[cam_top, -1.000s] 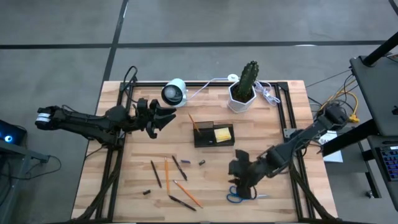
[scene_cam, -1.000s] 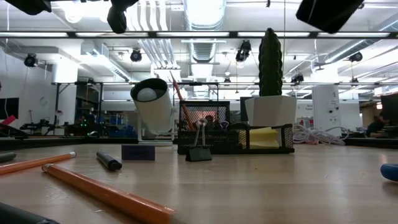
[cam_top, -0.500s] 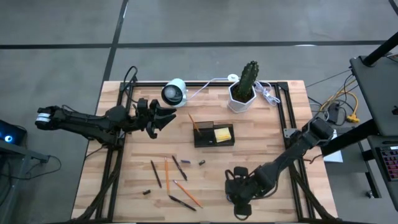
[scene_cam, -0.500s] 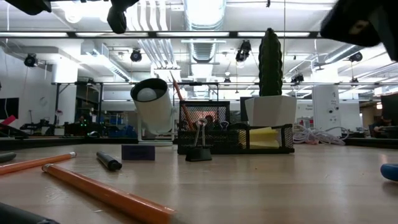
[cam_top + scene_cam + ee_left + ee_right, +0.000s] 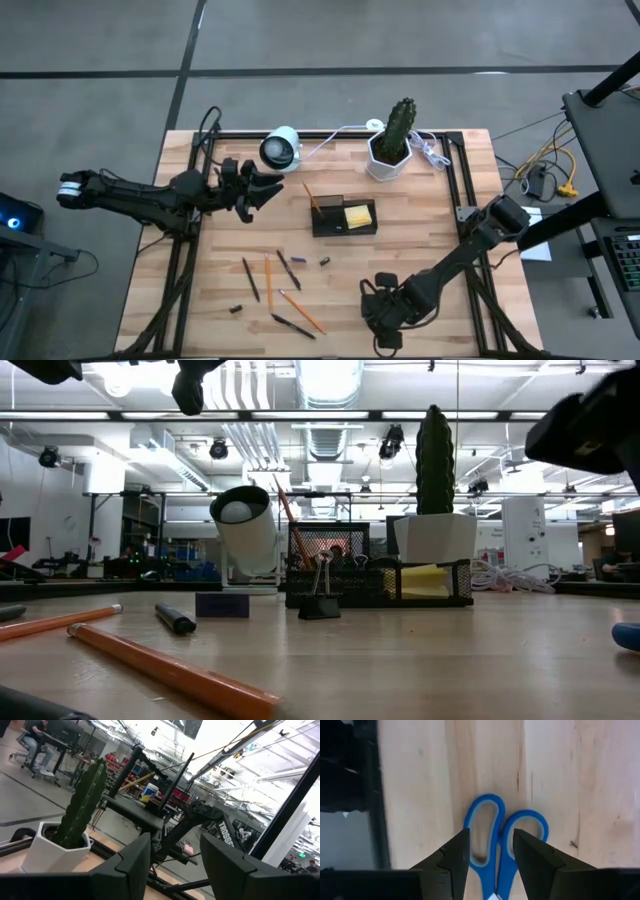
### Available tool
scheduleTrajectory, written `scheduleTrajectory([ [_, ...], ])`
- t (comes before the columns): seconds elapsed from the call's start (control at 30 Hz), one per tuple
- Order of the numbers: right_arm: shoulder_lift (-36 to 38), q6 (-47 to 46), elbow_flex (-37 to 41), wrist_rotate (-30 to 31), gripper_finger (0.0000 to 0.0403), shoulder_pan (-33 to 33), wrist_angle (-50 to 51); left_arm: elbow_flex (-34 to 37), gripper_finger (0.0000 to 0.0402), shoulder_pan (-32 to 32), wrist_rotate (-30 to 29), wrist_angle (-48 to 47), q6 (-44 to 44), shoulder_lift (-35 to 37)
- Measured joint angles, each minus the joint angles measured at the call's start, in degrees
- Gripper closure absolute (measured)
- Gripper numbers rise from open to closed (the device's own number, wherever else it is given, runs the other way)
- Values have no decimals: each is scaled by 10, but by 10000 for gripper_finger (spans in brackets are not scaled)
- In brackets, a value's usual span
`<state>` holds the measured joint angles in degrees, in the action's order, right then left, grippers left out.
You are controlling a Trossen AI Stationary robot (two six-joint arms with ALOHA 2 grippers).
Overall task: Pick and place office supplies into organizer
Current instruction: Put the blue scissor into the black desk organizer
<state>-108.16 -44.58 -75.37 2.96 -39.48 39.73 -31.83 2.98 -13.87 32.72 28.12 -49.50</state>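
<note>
The blue-handled scissors [image 5: 504, 855] lie flat on the table near its near edge, and one handle shows in the low view [image 5: 628, 635]. My right gripper [image 5: 491, 842] is open and points down above the handle loops, hiding the scissors in the high view [image 5: 385, 320]. My left gripper [image 5: 268, 188] is open and waits above the table's far left. The black organizer [image 5: 343, 217] holds a yellow pad [image 5: 358, 215] and a leaning orange pencil [image 5: 310, 197]. Several pencils, pens [image 5: 268, 282] and dark stubs [image 5: 325, 262] lie flat left of the scissors.
A cactus in a white hexagonal pot [image 5: 390, 150] and a white round device [image 5: 280, 148] with cables stand along the far edge. A binder clip [image 5: 320, 603] sits in front of the organizer. Black frame rails [image 5: 470, 200] run down both table sides.
My right gripper has moved toward the near edge and down, from beside the scissors to directly over them, so that they no longer show in the high view. It has hardly moved in the last half second. The scissors have stayed in place.
</note>
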Motion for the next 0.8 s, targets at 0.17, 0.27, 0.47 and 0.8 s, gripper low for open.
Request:
scheduleTrajectory([
  [0.17,-4,-5,14,0,266,0,-5,0,244,0,0,-9,0,0],
  [0.27,-13,-18,19,0,266,0,-12,0,244,0,0,-8,0,0],
  [0.47,-42,-24,20,0,266,0,-17,0,244,0,0,-8,0,0],
  [0.8,-67,-25,17,3,266,0,-21,0,244,0,0,-8,0,0],
])
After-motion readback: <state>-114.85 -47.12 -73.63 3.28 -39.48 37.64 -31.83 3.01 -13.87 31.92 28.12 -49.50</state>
